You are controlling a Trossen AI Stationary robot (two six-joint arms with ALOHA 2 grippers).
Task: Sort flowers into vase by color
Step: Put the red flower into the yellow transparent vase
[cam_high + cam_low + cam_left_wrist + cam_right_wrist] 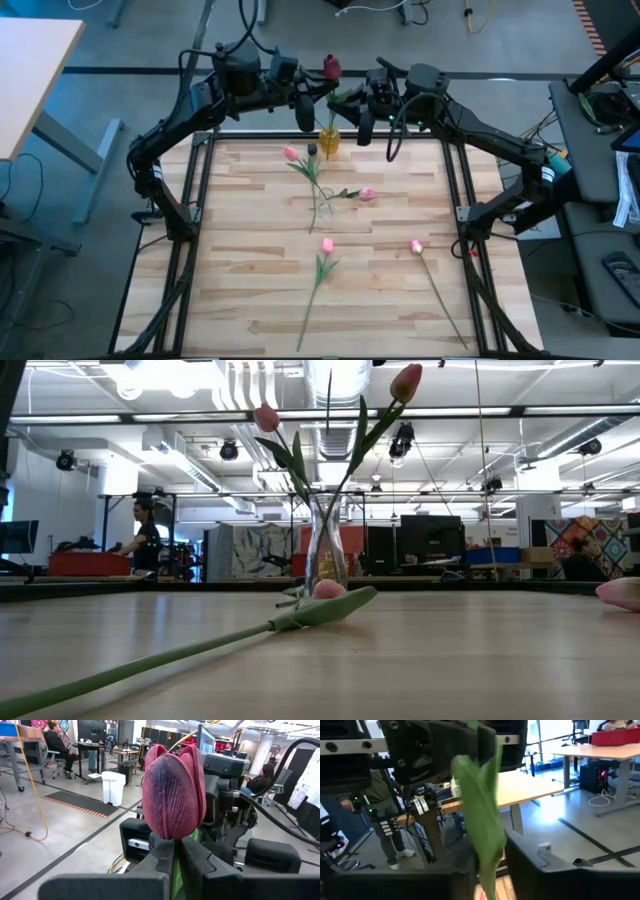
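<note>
A dark maroon tulip stands upright above the table's far edge, over a yellow vase. My left gripper is shut on it. My right gripper faces the left one and is shut on the tulip's green leaf. A clear glass vase holds two pink tulips. Two more pink tulips lie flat on the table. My left gripper pinches the maroon tulip's stem just under the head, between both fingers. They come level from the table's left, and the head stands upright above them, lifted clear. My right gripper pinches the long green leaf between its fingers, coming from the table's right. The leaf runs upright through the hold.
The lying pink tulips' stems run toward the near edge. Bare wood lies at the table's left and right sides. A dark frame edges the table. People work at desks in the room behind.
</note>
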